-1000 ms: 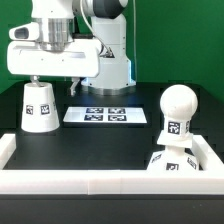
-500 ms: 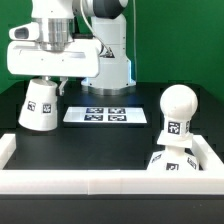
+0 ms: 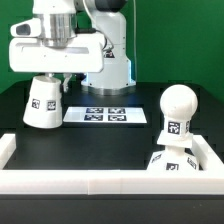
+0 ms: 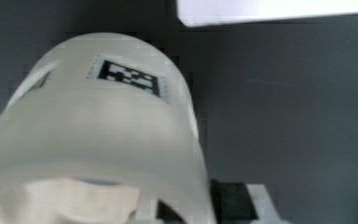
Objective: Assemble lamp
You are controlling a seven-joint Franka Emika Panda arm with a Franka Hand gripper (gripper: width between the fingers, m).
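Observation:
The white cone-shaped lamp shade [image 3: 42, 103] hangs tilted just above the black table at the exterior view's left. My gripper [image 3: 46, 79] is shut on its top rim. In the wrist view the shade [image 4: 105, 130] fills the left half of the picture, with a tag on its side. The gripper [image 4: 194, 205] pinches the shade's wall, and one dark fingertip [image 4: 240, 200] shows outside it. The round bulb [image 3: 177, 106] stands upright on the lamp base [image 3: 170, 163] at the exterior view's right, apart from the gripper.
The marker board [image 3: 105, 115] lies flat at the back middle, and its edge shows in the wrist view [image 4: 274, 10]. A white wall [image 3: 100, 184] runs along the front and up both sides. The robot's base [image 3: 108, 60] stands behind the marker board.
The shade has risen off the table with the gripper, drifted slightly to the exterior view's right and tilted. The bulb and base have not moved.

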